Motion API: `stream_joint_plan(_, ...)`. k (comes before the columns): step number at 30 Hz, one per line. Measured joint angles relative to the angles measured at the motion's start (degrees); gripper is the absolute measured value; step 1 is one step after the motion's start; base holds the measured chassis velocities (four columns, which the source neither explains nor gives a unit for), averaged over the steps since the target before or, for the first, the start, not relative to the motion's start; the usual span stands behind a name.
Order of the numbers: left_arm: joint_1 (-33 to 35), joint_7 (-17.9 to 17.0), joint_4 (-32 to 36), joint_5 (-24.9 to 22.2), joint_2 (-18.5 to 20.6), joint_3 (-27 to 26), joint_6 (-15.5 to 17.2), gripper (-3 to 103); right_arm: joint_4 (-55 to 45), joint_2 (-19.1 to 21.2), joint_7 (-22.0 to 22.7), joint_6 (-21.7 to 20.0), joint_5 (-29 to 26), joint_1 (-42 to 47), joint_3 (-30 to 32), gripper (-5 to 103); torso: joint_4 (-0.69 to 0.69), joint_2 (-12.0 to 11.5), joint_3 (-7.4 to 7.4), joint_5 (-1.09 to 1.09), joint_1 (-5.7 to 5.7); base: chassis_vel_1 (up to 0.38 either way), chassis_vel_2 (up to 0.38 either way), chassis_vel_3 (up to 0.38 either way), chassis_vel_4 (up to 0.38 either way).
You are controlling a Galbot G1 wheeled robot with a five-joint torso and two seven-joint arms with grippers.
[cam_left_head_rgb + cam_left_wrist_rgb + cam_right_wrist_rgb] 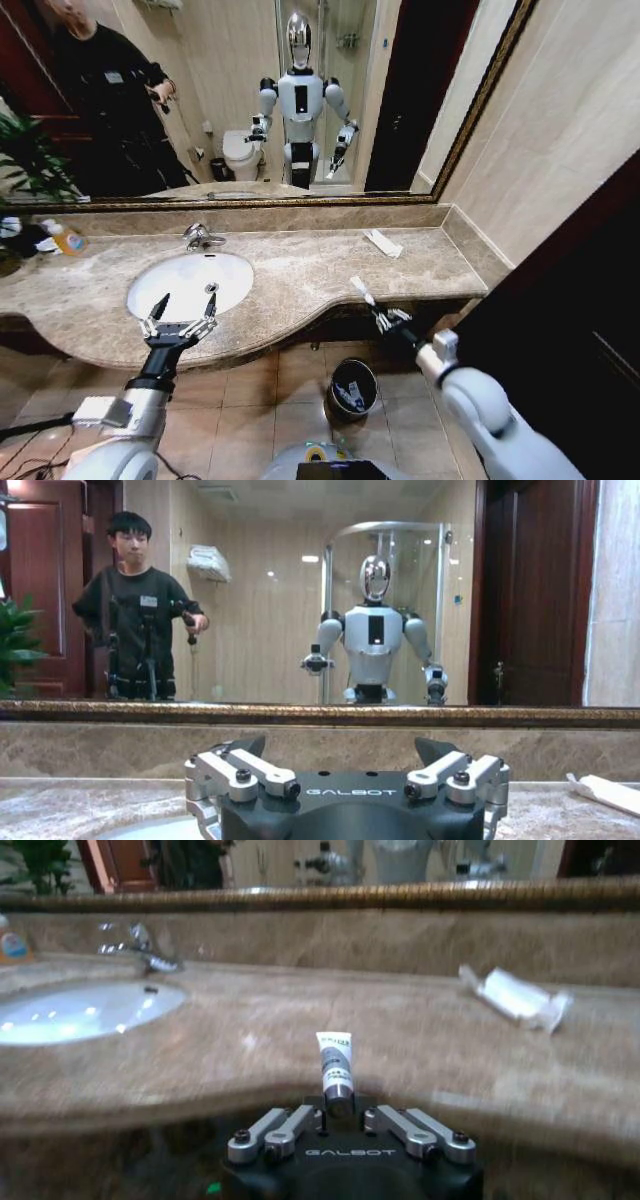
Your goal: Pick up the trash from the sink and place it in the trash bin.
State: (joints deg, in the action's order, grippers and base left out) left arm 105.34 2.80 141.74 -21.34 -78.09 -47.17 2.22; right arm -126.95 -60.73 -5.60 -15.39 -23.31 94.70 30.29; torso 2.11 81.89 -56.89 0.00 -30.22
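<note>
Marble countertop (300,270); right gripper (385,318) clamps white tube (361,290); left gripper (178,322) spread over sink (190,282).

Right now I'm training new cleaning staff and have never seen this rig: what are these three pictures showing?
A wheeled two-armed robot faces a bathroom mirror. One picture looks down from its head; the others look out from a camera on each wrist. The left gripper hovers open over the front rim of the white sink. The right gripper is shut on a small white tube, held beyond the countertop's front edge, above the floor near the black trash bin. A flat white packet lies on the countertop near the mirror.
</note>
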Motion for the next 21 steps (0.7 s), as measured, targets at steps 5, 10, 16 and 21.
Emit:
stream_joint_plan(5, 0.0, 0.0, 0.0, 0.0, 0.0, 0.0, 0.0, 100, 5.6, -4.9, -2.9, 2.5, 4.0, 3.5, -0.9, 17, 0.00, 0.0, 0.00, 0.00, 0.00, 0.000, 0.000, 0.000, 0.000)
stream_joint_plan(10, 0.0, 0.0, 0.0, 0.0, 0.0, 0.0, 0.0, 100, 13.3, -8.1, -4.0, 4.2, 7.9, 1.4, -2.5, 17, 0.00, 0.0, 0.00, 0.01, -0.01, 0.000, 0.000, 0.000, 0.000)
stream_joint_plan(16, 0.0, 0.0, 0.0, 0.0, 0.0, 0.0, 0.0, 100, 23.9, -11.9, -2.8, 4.1, 9.1, -3.2, -5.4, 17, 0.00, 0.0, -0.01, 0.00, -0.01, 0.000, 0.000, 0.000, 0.000)
stream_joint_plan(21, 0.0, 0.0, 0.0, 0.0, 0.0, 0.0, 0.0, 100, 34.3, -15.4, -2.5, 5.5, 11.9, -8.4, -5.5, 17, 0.01, 0.0, -0.01, 0.01, -0.01, 0.000, 0.000, 0.000, 0.000)
